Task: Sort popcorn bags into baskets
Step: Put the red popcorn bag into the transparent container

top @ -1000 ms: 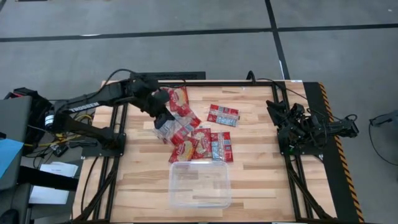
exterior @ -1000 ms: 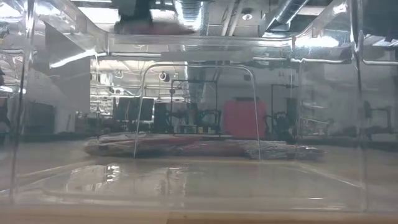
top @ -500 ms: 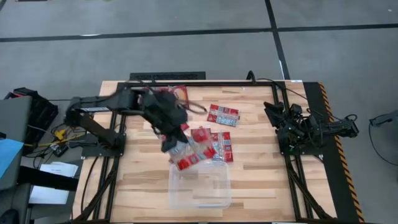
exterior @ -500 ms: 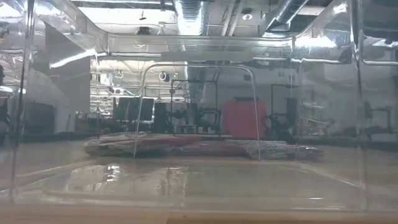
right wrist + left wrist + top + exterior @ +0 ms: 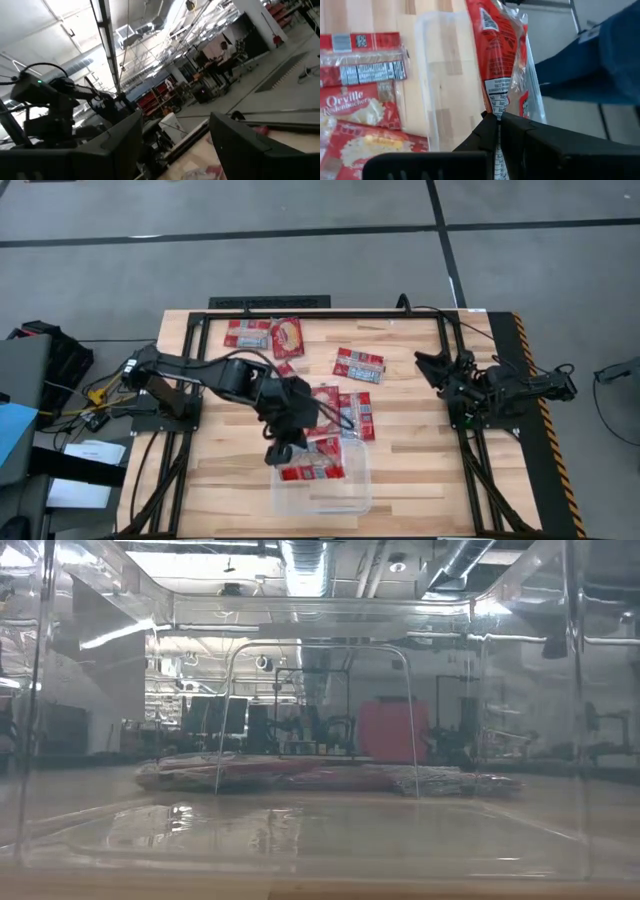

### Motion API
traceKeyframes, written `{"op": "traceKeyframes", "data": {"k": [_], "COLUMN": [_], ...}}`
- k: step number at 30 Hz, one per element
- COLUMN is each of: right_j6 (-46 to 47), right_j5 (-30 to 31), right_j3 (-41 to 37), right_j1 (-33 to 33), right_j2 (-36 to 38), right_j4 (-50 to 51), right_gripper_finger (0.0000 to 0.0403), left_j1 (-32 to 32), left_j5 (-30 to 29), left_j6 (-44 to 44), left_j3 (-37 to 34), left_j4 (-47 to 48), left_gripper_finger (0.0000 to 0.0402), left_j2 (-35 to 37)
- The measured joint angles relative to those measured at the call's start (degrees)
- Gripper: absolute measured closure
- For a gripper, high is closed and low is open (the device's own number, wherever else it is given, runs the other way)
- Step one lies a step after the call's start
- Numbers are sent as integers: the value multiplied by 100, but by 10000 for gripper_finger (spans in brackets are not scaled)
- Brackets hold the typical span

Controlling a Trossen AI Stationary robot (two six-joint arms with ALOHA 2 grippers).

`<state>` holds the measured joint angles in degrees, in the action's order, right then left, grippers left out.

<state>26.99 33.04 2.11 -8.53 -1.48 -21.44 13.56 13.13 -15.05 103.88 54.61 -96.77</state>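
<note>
My left gripper point(image 5: 284, 451) reaches out over the far left part of the clear basket point(image 5: 340, 498) and is shut on a red popcorn bag point(image 5: 314, 469). In the left wrist view the bag point(image 5: 496, 45) stretches away from the shut fingers above the basket point(image 5: 440, 75). More popcorn bags lie flat on the table: a pile point(image 5: 343, 412) just beyond the basket, one point(image 5: 358, 364) farther right, two point(image 5: 248, 333) point(image 5: 287, 335) at the far edge. My right gripper point(image 5: 432, 366) waits open at the table's right side, raised and clear of everything. My left gripper pinches the bag's near end point(image 5: 497, 106), by the white printed panel, between its two shut fingers. The fingers slant down from the table's left and far side. The bag is lifted clear and juts out past the fingertips over the basket.
Through the basket's clear walls point(image 5: 300, 615), the low view shows the pile of bags point(image 5: 320, 777) lying on the wood behind it. Black frame rails point(image 5: 455, 380) and both arm bases border the table. Bare wood point(image 5: 420, 460) lies to the basket's right.
My left gripper has swung from the far left of the table toward the near edge and the basket, staying shut. The red bag has gone with it, lifted clear of the other bags, and now hangs over the basket's far left part.
</note>
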Motion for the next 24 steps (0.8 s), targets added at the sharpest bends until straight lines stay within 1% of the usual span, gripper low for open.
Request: {"op": "traceKeyframes", "data": {"k": [4, 8, 10, 15, 22, 24], "right_j6": [4, 6, 9, 15, 15, 14], "right_j5": [0, -2, -5, -14, -16, -17], "right_j3": [0, 0, 0, 2, 2, 2], "right_j1": [2, 0, -1, -9, -7, -7], "right_j2": [0, 0, 1, -13, -9, -9], "right_j4": [65, 104, 172, 291, 392, 423], "right_gripper_finger": [148, 148, 148, 148, 148, 148], "left_j1": [60, 62, 62, 70, 218, 258], "left_j5": [-191, -179, -174, -78, 497, 575], "left_j6": [50, 75, 82, -89, -217, -251], "left_j3": [-188, -210, -208, -210, -206, -215], "left_j4": [106, 155, 37, -69, -531, -638], "left_gripper_finger": [401, 401, 401, 401, 401, 401], "left_j2": [-52, -451, -629, -1141, -1683, -1716]}}
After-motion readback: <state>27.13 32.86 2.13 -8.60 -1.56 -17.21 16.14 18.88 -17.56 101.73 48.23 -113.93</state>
